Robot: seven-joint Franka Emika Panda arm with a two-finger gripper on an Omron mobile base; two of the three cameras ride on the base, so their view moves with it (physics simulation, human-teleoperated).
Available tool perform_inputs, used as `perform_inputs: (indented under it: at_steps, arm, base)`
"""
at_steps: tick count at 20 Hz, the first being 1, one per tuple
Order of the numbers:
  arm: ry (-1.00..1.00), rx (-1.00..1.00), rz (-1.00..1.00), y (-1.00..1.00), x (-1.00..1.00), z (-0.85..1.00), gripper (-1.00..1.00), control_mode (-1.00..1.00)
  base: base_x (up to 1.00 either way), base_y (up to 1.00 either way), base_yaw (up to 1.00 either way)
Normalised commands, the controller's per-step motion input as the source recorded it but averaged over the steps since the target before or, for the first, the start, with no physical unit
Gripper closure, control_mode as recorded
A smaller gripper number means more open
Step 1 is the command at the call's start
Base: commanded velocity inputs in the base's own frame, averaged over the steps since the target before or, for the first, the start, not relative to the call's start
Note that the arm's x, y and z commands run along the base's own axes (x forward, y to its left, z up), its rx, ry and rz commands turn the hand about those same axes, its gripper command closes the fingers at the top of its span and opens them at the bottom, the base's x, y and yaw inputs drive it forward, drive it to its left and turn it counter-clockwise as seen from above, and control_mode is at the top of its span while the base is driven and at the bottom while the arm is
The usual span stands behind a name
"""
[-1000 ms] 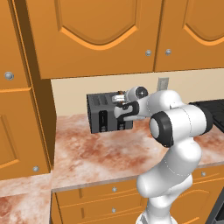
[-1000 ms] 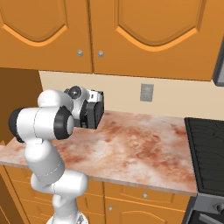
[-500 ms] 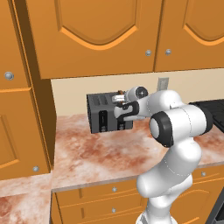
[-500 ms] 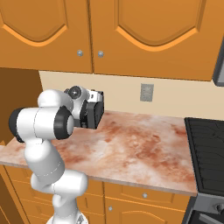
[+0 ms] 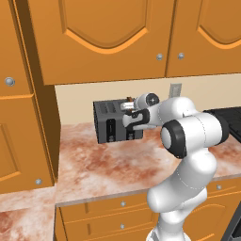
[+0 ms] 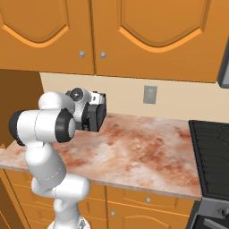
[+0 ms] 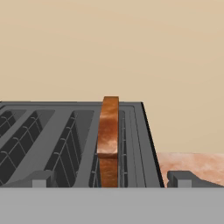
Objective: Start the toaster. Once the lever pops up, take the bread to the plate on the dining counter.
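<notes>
Bread (image 7: 108,140) stands upright in the toaster (image 5: 115,121) slot, top edge sticking out above the slots, dead ahead of the gripper (image 7: 108,178) and centred between its fingertips (image 7: 40,178). Jaws spread wide, nothing held; one tip each side of the slice, no contact seen yet

Looks like the grab step: bread reads as popped. Advice: keep the slice centred, go a bit deeper along the slot so the pads take the flat faces rather than the thin top edge, close gently, then pull straight up out of the slot wires before any swing

Toaster sits on a marbled reddish counter (image 6: 143,147), against a beige wall (image 7: 131,52). Orange cabinets (image 5: 113,37) hang above the gripper, so lift room is limited. Outlet (image 6: 150,94) on the wall and a dark stove (image 6: 212,147) lie off to its right
</notes>
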Motion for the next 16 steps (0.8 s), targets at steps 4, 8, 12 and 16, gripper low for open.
perform_inputs:
  at_steps: [4,8,12,16]
  arm:
    - [0.0,0.0,0.0,0.0,0.0,0.0,-1.0,-1.0]
    - [0.0,0.0,0.0,0.0,0.0,0.0,-1.0,-1.0]
    - [0.0,0.0,0.0,0.0,0.0,0.0,-1.0,-1.0]
    - [0.0,0.0,0.0,0.0,0.0,0.0,-1.0,-1.0]
  base:
    - [0.0,0.0,0.0]
    - [0.0,0.0,0.0]
    - [0.0,0.0,0.0]
    - [0.0,0.0,0.0]
